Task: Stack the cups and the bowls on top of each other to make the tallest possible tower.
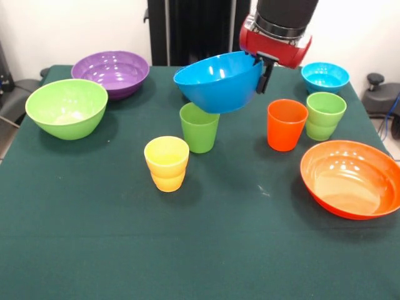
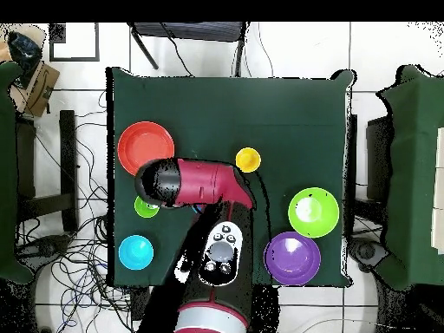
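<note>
I see the green-cloth desk (image 1: 125,250); tool (image 1: 261,70) pinching the rim of the glossy blue plastic bowl (image 1: 215,84), held tilted in air above the plain green plastic cup (image 1: 199,127). Other bowls & cups stand apart, unstacked, incl. orange plastic bowl (image 1: 350,178), yellow stepped cup (image 1: 166,162).

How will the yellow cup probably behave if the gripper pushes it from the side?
The yellow cup looks like thin smooth plastic, so it is probably light and slides easily on the green table cloth. It stands upright on a base narrower than its rim, so a high push may tip it. Once on its side, it would likely roll.
</note>
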Robot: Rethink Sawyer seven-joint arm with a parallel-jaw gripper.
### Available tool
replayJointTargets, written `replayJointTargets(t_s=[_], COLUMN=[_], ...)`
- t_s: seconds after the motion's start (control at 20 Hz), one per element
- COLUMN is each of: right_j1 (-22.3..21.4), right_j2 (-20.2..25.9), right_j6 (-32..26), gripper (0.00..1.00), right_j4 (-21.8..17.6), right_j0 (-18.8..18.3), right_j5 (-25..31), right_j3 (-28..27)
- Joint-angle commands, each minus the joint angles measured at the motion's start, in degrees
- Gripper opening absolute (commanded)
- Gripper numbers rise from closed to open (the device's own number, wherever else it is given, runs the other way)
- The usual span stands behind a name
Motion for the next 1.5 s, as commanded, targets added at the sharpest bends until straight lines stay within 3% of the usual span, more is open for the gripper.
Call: replayJointTargets(t_s=[0.05,0.45,1.2,1.5], right_j1=[4.2,9.1,5.7,6.3], right_j2=[4.2,2.5,-5.0,-6.6], right_j6=[-4.9,-3.1,0.6,4.3], gripper=[0.00,0.00,0.00,0.00], right_j4=[-5.6,-8.8,-12.3,-13.4], right_j0=[-0.2,-1.0,-2.4,1.0], right_j5=[9.3,8.1,3.5,-0.6], right_j3=[-13.3,-18.9,-11.0,-10.3])
